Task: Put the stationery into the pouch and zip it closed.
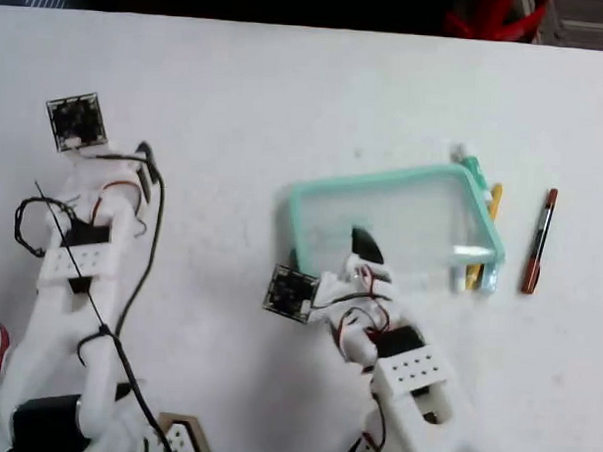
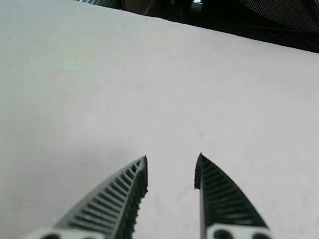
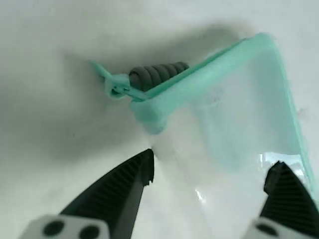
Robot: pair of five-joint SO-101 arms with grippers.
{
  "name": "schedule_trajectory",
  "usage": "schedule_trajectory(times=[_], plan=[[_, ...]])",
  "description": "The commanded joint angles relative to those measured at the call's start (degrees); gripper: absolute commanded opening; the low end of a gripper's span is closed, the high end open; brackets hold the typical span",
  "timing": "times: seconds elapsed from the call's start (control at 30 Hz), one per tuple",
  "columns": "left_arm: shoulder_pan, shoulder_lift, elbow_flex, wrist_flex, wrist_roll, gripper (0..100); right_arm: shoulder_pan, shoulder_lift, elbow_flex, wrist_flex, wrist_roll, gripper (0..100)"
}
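Pouch (image 1: pixel 402 215) looks open — pen (image 1: pixel 538 241) beside it on the desk (image 1: pixel 237 103), yet to go in; right hand (image 3: pixel 213 162) spread above it, left hand (image 2: pixel 172 158) apart.

Pouch (image 1: pixel 412 211): flat, translucent, mint-green edging, lying on the white table (image 1: pixel 287 95) right of centre. Whether its zip is open or shut cannot be determined.

Yellow pencil (image 1: pixel 494 206): at the pouch's right end, crossed by the green edge; inside or underneath, cannot be told.

Red-brown pen (image 1: pixel 538 241): on the table just right of the pouch, apart from it, slanted the other way from that end.

Right wrist view: green zip pull (image 3: pixel 113 87) at a pouch corner, with a dark ribbed item (image 3: pixel 159 73) just behind the edging, not identifiable
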Motion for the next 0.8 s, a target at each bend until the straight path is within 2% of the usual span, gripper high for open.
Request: schedule_trajectory(times=[0.0,0.5,0.77], plan=[[1.27,-0.13,-3.25,0.09,0.44,17,1.80,3.65,-0.35,-5.49,3.96,35.0],[1.36,-0.04,-3.34,0.00,0.44,17,-0.84,16.40,-0.79,-19.03,9.23,34.3],[2.33,-0.04,-3.25,0.00,0.26,17,-1.19,18.86,-2.29,-21.58,10.11,19.9]])
